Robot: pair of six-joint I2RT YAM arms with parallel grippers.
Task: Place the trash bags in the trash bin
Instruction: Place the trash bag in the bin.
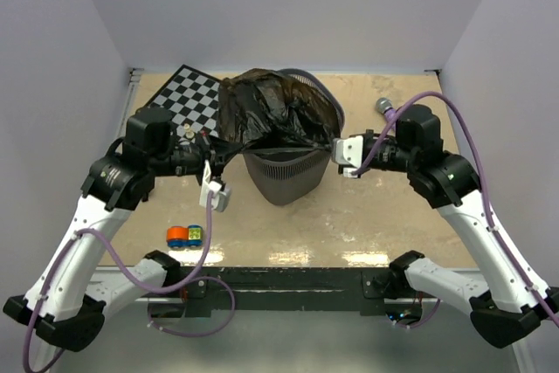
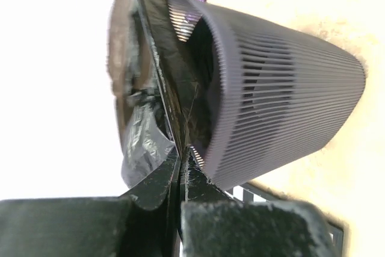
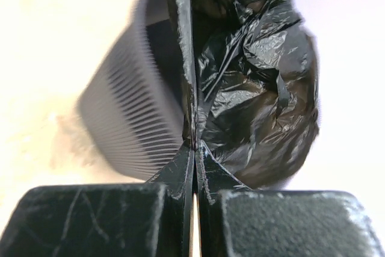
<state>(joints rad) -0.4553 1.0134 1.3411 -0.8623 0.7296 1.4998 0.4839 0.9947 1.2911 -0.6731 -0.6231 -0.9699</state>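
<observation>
Both grippers pinch opposite edges of the black bag, which is spread over the mesh bin.

Nearest the arm bases, a small cluster of orange, blue and green blocks [image 1: 185, 235] lies on the tan table [image 1: 367, 224], left of centre. Further in, the left gripper [image 2: 180, 159] has its jaws pressed together on the left edge of the crinkly trash bag [image 1: 266, 111]. The right gripper [image 3: 194, 148] is likewise clamped on the bag's right edge. Between them the grey trash bin [image 1: 284, 176] stands upright. The bag is stretched across its rim and billows above the opening, leaning toward the left and back, with a curve of rim bare at the far right. How far the plastic reaches inside cannot be told. Beyond, a checkerboard [image 1: 188, 98] lies at the far left beside the bag, and a microphone [image 1: 384, 107] lies at the far right.
</observation>
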